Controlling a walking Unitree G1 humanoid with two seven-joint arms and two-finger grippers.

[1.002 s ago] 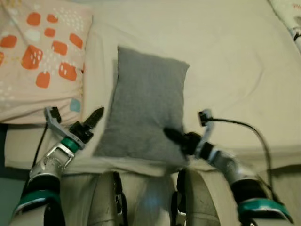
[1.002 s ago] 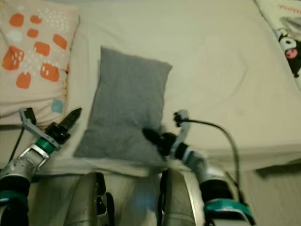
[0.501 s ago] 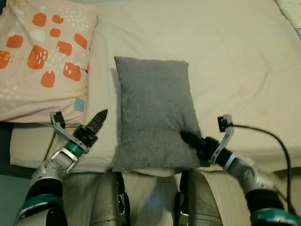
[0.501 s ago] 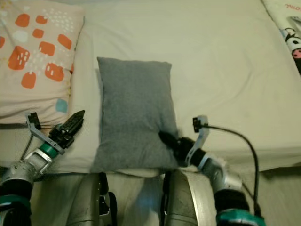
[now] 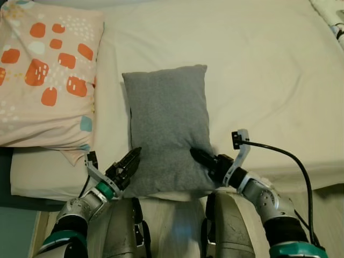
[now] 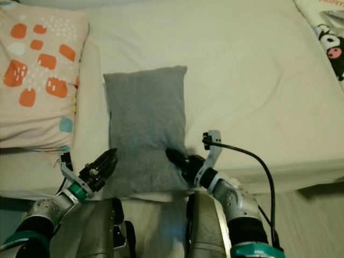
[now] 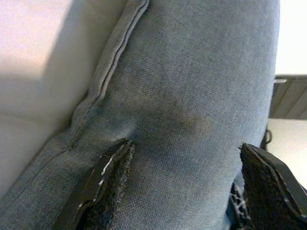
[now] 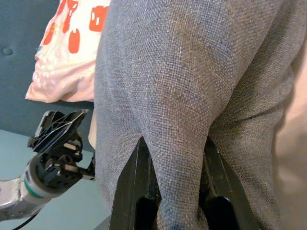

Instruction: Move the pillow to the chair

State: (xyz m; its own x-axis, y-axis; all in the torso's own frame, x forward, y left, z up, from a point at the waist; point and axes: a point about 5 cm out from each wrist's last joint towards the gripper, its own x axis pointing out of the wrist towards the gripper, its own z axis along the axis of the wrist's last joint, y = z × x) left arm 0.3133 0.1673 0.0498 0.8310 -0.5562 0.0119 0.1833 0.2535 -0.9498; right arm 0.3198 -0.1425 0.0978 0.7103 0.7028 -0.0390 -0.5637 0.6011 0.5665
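Left eye view: your right hand (image 5: 200, 157) is clamped on grey pillow (image 5: 167, 129); left hand (image 5: 129, 164) gapes at its near-left corner. Pillow still on bed (image 5: 258, 70); lift and carry remain.

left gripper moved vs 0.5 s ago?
Yes. The left gripper has closed in rightward from the bare sheet to the grey pillow's near-left corner, fingers open around its edge.

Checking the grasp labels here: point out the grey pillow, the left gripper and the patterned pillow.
grey pillow (image 5: 166, 123): left eye view, middle of its top face.
left gripper (image 5: 129, 164): left eye view, between its fingertips.
patterned pillow (image 5: 45, 80): left eye view, orange-blotched middle.
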